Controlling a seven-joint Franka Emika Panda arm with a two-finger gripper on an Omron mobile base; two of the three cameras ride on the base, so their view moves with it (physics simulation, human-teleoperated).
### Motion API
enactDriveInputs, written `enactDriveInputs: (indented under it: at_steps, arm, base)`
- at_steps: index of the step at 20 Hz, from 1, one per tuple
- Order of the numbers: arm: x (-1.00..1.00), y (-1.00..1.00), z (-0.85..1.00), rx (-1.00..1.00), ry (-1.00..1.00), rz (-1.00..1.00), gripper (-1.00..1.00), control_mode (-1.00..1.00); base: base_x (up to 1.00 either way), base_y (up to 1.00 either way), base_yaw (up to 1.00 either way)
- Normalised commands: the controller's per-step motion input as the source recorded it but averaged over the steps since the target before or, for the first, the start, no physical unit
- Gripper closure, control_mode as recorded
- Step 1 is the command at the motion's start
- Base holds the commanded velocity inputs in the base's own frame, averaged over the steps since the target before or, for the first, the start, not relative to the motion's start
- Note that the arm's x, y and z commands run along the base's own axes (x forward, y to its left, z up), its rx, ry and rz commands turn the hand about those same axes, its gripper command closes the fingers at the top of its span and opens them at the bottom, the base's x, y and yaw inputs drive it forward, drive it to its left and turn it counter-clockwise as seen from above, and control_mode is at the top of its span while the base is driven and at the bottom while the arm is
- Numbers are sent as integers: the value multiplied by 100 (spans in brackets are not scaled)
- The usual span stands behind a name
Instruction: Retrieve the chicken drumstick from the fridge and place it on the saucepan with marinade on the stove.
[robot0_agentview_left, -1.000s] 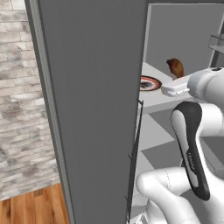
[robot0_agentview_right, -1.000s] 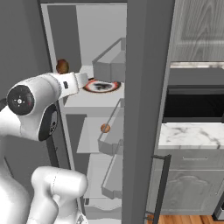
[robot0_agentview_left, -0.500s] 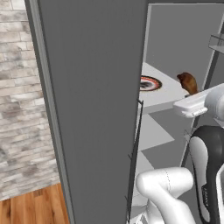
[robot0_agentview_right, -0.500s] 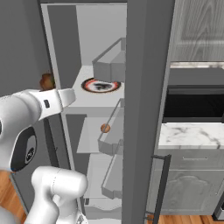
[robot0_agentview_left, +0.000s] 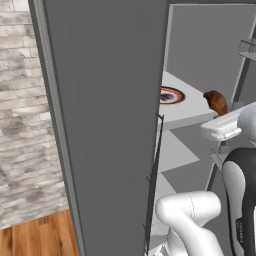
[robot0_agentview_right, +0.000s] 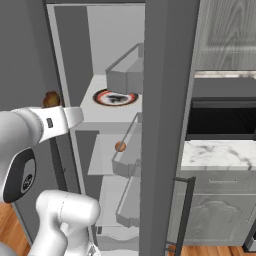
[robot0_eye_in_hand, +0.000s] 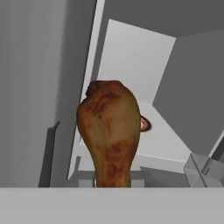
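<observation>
Hand view has our gripper (robot0_eye_in_hand: 113, 183) clamped on the chicken drumstick's (robot0_eye_in_hand: 110, 131) narrow end, just outside the open fridge (robot0_agentview_right: 95, 65), and we'd guess it's light, lumpy, slippery, so grip stays low.

I see the chicken drumstick (robot0_eye_in_hand: 109, 133) standing upright in the middle of my hand view, thick rounded end up and the narrow end dropping out of sight at the bottom, where the fingertips are hidden. Its skin is mottled brown with reddish patches. Behind it lies the open fridge (robot0_eye_in_hand: 131, 61): a pale back wall, a darker grey side wall to the right, and a white shelf (robot0_eye_in_hand: 162, 144) running across. On that shelf, just past the drumstick's right edge, a sliver of a red-rimmed plate (robot0_eye_in_hand: 145, 124) peeks out. A dark grey door panel (robot0_eye_in_hand: 35, 87) fills the left side. A grey wire-like bin corner (robot0_eye_in_hand: 203, 168) sits at lower right.
</observation>
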Motion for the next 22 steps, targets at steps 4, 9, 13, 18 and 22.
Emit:
enactDriveInputs:
  at_steps: [4, 9, 13, 18, 22]
  arm:
    - [0, 0, -10, 0, 0, 0, 100, -100]
    - [1, 0, 0, 0, -1, 0, 100, 100]
    - [0, 0, 0, 0, 0, 0, 100, 100]
    - [0, 0, 0, 0, 0, 0, 100, 100]
    - [0, 0, 0, 0, 0, 0, 100, 100]
  base:
    - [0, 0, 0]
    - [-1, 0, 0]
    - [-35, 0, 0]
    - [-63, 1, 0]
    - [-67, 13, 0]
